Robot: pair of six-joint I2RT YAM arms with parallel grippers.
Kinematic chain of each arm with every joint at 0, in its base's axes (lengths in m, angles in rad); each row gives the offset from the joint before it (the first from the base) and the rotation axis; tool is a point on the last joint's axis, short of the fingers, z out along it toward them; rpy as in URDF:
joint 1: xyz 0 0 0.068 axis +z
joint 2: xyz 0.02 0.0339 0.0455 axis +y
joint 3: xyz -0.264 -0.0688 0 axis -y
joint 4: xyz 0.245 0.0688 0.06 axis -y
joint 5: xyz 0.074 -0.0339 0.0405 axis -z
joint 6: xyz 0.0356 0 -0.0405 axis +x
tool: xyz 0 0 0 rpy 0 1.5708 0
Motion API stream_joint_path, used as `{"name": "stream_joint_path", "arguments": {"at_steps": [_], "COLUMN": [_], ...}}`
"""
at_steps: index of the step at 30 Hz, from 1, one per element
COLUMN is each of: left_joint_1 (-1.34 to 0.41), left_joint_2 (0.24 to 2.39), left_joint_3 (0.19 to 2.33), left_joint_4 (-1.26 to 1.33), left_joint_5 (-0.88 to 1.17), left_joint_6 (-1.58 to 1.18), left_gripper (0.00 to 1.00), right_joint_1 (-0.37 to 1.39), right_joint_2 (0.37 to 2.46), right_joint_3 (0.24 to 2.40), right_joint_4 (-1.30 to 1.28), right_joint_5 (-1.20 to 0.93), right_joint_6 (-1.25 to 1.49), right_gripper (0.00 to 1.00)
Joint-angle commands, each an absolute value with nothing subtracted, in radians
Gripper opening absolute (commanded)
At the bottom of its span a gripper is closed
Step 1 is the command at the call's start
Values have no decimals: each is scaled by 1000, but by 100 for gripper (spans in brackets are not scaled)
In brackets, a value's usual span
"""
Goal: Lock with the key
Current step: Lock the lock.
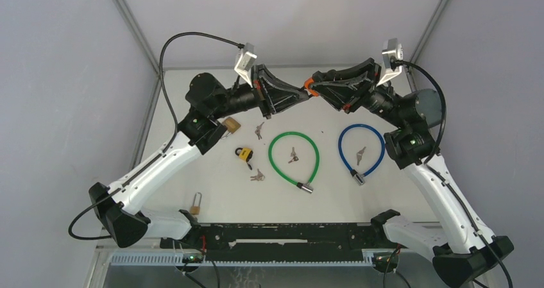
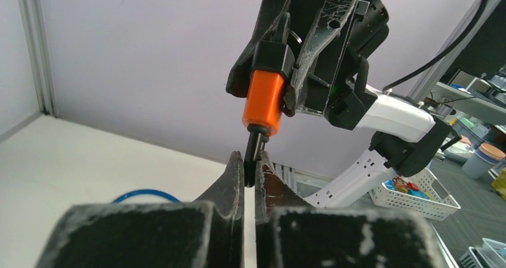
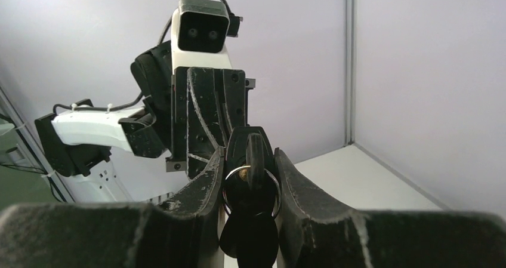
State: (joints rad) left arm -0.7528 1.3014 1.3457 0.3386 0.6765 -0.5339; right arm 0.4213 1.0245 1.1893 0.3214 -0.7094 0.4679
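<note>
Both arms are raised over the back of the table and meet tip to tip. My right gripper is shut on the black end of an orange lock. A black-headed key sits edge-on in that end between the fingers, and its ring carries more black keys hanging below. A black pin sticks out of the lock's orange end. My left gripper is shut on that pin's tip.
On the table lie a green cable lock, a blue cable lock, a yellow-and-black padlock, a brass padlock, a small brass padlock and loose keys.
</note>
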Motion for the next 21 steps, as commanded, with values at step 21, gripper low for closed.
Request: {"name": "stream_joint_path", "arguments": {"at_steps": [21], "left_joint_1": [-714], "left_joint_2": [1301], "left_joint_3": [1665], "left_joint_4": [162], "left_joint_5": [666], "left_joint_6": [-335], "left_gripper": [0], "right_joint_1": [441], "right_joint_2": [1032], "right_joint_3": [1008], "right_joint_4": [106], "right_joint_5": [-758], "right_joint_6": [404], "right_gripper": [0]}}
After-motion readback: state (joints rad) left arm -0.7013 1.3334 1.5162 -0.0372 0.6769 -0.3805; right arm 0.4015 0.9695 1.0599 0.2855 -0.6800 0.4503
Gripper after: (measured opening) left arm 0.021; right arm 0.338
